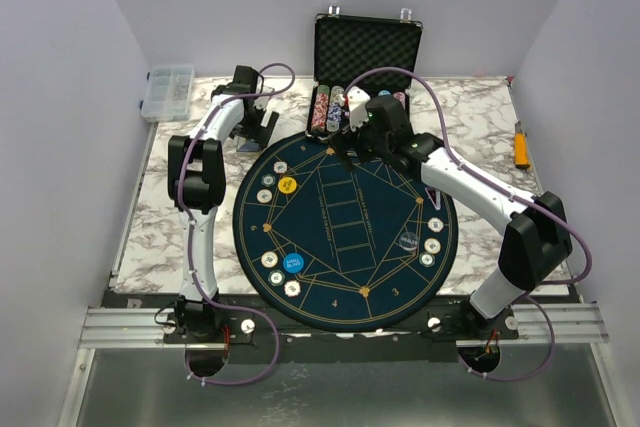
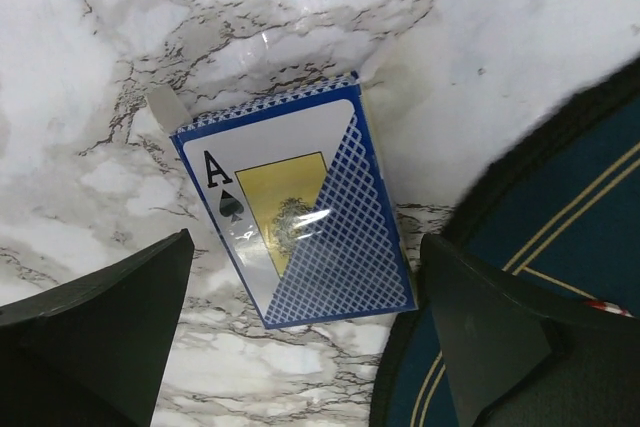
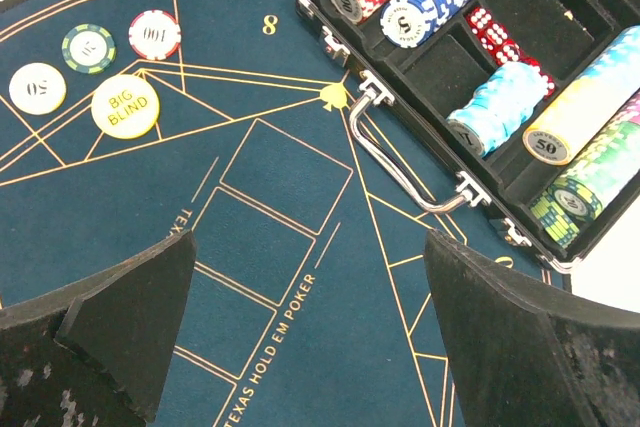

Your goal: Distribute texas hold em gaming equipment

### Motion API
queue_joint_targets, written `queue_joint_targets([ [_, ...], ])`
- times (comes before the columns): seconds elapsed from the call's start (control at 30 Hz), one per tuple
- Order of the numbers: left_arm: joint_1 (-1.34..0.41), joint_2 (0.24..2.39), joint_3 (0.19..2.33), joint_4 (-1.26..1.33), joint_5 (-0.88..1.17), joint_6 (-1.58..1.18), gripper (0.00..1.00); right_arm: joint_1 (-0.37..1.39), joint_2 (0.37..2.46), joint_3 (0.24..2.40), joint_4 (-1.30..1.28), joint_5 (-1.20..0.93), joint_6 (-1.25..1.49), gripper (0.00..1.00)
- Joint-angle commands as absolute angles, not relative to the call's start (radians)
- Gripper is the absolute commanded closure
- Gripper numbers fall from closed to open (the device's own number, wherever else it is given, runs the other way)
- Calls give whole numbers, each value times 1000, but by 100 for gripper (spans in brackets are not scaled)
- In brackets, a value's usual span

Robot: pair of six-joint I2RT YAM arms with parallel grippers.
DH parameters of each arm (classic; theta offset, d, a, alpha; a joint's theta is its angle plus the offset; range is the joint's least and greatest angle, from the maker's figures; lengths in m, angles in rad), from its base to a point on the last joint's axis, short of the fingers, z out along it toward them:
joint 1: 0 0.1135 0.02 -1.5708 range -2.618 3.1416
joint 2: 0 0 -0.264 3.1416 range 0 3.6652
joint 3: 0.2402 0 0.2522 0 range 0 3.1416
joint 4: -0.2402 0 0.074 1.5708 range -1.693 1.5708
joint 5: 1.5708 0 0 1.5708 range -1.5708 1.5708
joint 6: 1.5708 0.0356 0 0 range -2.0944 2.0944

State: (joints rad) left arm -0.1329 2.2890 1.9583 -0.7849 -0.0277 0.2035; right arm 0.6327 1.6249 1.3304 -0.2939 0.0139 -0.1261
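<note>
At the far left corner of the marble bench (image 1: 160, 207), well to the left of the left pincer (image 1: 255, 127), sits a clear compartment box (image 1: 170, 90). The left pincer hangs over the bench with its fingers wide apart and empty; in its wrist view a wrapped card deck (image 2: 300, 217), showing an ace of spades and a blue lattice pattern, lies flat on the marble directly under the gap, touching neither finger. Just right of that pincer is the edge of the round dark-blue mat (image 2: 560, 197). On the mat, between the two pincers and nearer the arm bases, lie a yellow Big Blind disc (image 1: 287, 185) with cream chips (image 1: 266, 197) beside it, and closer in a blue disc (image 1: 292, 264) with more cream ones. The right pincer (image 3: 310, 242) hovers over the mat's far edge, fingers spread wide, holding nothing. In its wrist view the Big Blind disc lies ahead and to its left, with three chips (image 3: 88, 47) beside it. Ahead and to its right stands the open black case (image 3: 440, 72), its chrome handle (image 3: 400, 172) towards the pincer, holding chip rows (image 3: 495, 107) and red dice (image 3: 490, 32). Near that arm's elbow, a clear dealer disc (image 1: 408, 240) and a line of cream chips lie on the mat.
</note>
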Motion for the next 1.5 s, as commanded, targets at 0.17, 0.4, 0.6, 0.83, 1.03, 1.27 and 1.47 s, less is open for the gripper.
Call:
queue_joint_targets([
  [0.17,-117,2365,2083,-993,-46,286,5,624,1582,1353,-325,38,-147,0],
  [0.4,-56,2349,2057,-1035,99,296,31,623,1573,1344,-331,27,-153,0],
  [0.6,-40,2291,2008,-1042,127,296,53,623,1570,1341,-335,16,-156,0],
  [0.83,-25,2146,1764,-1032,174,302,55,623,1565,1339,-340,6,-160,0],
  [1.03,-25,2046,1595,-967,131,269,43,622,1562,1341,-352,-44,-161,0],
  [1.27,-51,2046,1622,-927,75,229,2,622,1558,1342,-357,-57,-156,0],
  [1.47,-63,2109,1635,-920,79,233,9,623,1557,1341,-360,-49,-158,0],
])
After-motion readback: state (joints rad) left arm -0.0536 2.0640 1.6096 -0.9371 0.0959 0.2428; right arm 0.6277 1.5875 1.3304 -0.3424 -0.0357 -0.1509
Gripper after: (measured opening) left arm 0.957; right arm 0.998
